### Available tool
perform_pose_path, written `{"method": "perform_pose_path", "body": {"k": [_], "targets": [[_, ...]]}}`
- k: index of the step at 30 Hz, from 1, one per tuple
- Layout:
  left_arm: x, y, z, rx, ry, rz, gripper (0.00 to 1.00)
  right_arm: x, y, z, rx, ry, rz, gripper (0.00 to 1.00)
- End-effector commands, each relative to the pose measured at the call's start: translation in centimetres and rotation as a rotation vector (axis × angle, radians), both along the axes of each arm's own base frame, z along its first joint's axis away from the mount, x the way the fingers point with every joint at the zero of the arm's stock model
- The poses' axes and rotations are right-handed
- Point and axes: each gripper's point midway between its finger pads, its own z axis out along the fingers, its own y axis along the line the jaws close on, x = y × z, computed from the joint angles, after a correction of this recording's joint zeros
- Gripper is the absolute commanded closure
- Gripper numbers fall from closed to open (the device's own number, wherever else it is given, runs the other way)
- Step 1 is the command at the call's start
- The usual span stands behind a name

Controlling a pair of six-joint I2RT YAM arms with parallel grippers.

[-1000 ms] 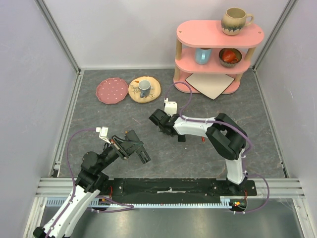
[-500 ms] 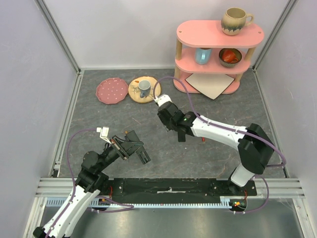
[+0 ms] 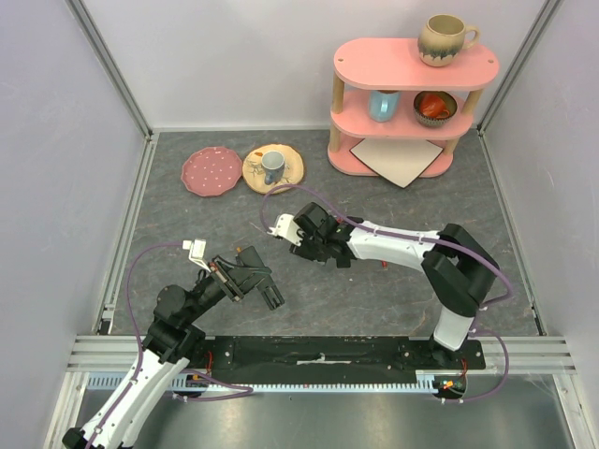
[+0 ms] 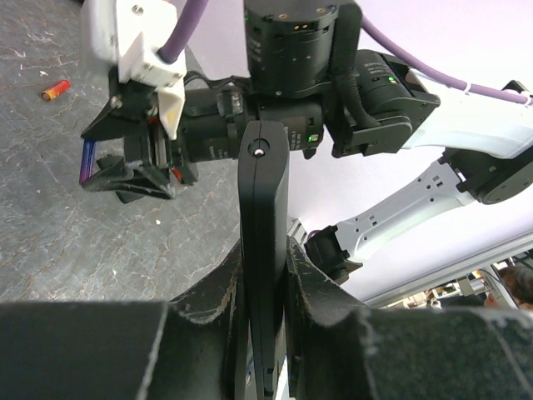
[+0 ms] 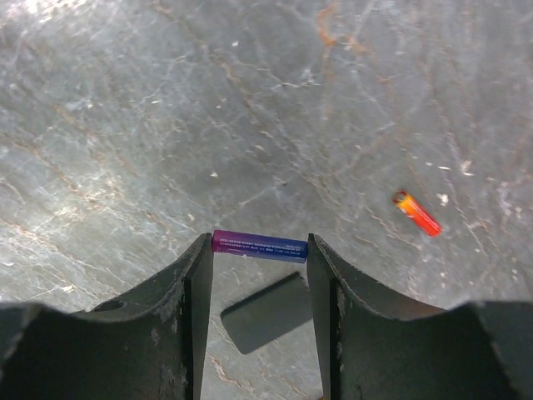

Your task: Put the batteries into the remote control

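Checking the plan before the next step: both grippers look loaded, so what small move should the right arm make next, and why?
Probably set the blue-and-purple battery down on the table and let go, to grip it anew. The right gripper pinches that battery end to end, and the left gripper clamps the remote control on edge nearby. Where the battery goes in isn't visible.

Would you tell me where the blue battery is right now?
Right wrist view: the blue battery sits end to end in the right gripper, left of the orange battery.
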Motion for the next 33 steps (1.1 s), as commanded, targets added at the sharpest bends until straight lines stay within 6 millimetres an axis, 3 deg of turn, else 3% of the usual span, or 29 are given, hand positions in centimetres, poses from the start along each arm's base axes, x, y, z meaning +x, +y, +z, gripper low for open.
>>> {"method": "perform_pose_path", "body": {"k": [1, 8, 12, 17, 23, 28, 30, 31, 33], "targets": [[-0.3, 0.0, -0.4, -0.029, -0.048, -0.011, 0.98, -0.7, 1.1, -0.7, 0.022, 0.042, 0.092, 0.74], [-0.4, 0.0, -0.3, -0.032, -0.048, -0.014, 0.98, -1.8, 1.0, -2.9, 0.024, 0.136, 0.087, 0.7], [-0.4, 0.0, -0.4, -0.03, -0.043, -0.016, 0.98, -2.2, 1.0, -3.9, 0.045, 0.211, 0.061, 0.54], [-0.4, 0.0, -0.5, -0.023, -0.045, -0.015, 0.98, -2.0, 0.8, -4.2, 0.04, 0.225, 0.032, 0.46], [-0.3, 0.0, -0.7, -0.017, -0.041, -0.014, 0.98, -1.1, 1.1, -2.4, 0.071, 0.207, -0.007, 0.35], [-0.3, -0.1, -1.0, -0.013, -0.034, -0.017, 0.98, -0.3, 1.4, 0.1, 0.116, 0.163, -0.057, 0.15], [-0.4, -0.1, -0.9, -0.016, -0.036, -0.017, 0.98, 0.4, 1.8, 2.0, 0.174, 0.131, -0.121, 0.14], [-0.4, -0.1, -0.8, -0.016, -0.038, -0.017, 0.98, 1.6, 1.2, 2.8, 0.178, 0.07, -0.197, 0.14], [-0.4, -0.1, -0.8, -0.016, -0.038, -0.017, 0.98, 2.1, 1.5, 4.2, 0.286, 0.064, -0.354, 0.14]]}}
